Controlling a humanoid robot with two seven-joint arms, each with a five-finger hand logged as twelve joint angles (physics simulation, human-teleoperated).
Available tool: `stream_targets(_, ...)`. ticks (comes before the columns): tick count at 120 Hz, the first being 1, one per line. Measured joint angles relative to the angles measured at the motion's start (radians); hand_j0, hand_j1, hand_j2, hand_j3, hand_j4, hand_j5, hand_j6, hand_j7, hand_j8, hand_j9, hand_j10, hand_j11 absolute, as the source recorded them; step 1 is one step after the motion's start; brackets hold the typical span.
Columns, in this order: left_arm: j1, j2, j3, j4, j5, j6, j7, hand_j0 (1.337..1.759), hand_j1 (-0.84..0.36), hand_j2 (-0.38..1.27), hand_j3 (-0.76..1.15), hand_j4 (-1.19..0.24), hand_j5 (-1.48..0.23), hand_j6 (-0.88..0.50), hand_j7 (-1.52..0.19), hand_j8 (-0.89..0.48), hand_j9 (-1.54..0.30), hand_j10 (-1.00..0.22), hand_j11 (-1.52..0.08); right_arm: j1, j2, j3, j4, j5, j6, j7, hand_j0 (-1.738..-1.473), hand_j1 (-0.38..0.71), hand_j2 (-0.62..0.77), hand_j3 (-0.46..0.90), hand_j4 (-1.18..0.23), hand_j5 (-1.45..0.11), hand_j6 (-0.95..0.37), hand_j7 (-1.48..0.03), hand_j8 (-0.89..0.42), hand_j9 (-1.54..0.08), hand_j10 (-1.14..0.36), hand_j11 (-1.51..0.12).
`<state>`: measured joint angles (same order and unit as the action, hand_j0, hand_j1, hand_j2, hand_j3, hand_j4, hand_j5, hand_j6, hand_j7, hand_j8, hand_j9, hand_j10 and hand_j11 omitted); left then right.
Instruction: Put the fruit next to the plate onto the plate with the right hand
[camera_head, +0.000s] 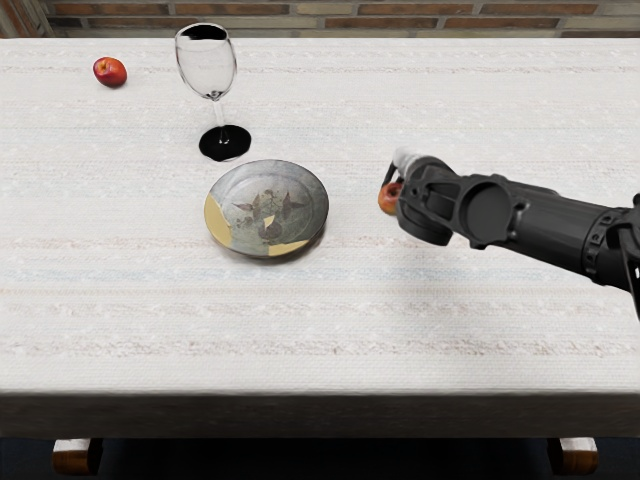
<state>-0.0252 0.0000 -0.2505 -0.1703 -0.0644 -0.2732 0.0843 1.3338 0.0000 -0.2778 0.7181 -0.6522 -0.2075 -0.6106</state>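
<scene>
Red-orange fruit (387, 199) — round, half-hidden behind the right hand (422, 198).

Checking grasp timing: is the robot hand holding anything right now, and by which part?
The right robot hand covers the side of the apple facing away from the plate; whether it grips cannot be told.

From the robot hand (412, 192) across to the plate (310, 190), the worktop (450, 330) lies bare, an open lane. A tall wine glass (208, 65) stands upright just behind the plate, the only obstacle close by. An apple (110, 71) sits well apart, far left.
</scene>
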Motion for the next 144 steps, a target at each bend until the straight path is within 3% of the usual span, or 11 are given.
stream_targets(91, -0.001, 0.0, 0.0, 0.0, 0.0, 0.0, 0.0, 1.658, 0.35, 0.0, 0.0, 0.0, 0.0, 0.0, 0.0, 0.0, 0.0, 0.0, 0.0, 0.052, -0.002, 0.039, 0.182, 0.009, -0.031, 0.0, -1.658, 0.28, 0.18, 0.0, -0.67, -0.79, -0.53, -0.79, -0.61, -0.79, -0.61, -0.8)
stream_targets(144, 0.0, 0.0, 0.0, 0.0, 0.0, 0.0, 0.0, 1.658, 0.35, 0.0, 0.0, 0.0, 0.0, 0.0, 0.0, 0.0, 0.0, 0.0, 0.0, 0.086, -0.128, 0.087, 0.353, 0.008, -0.08, 0.0, -1.658, 0.28, 0.18, 0.0, -0.66, -0.79, -0.53, -0.79, -0.61, -0.79, -0.61, -0.79)
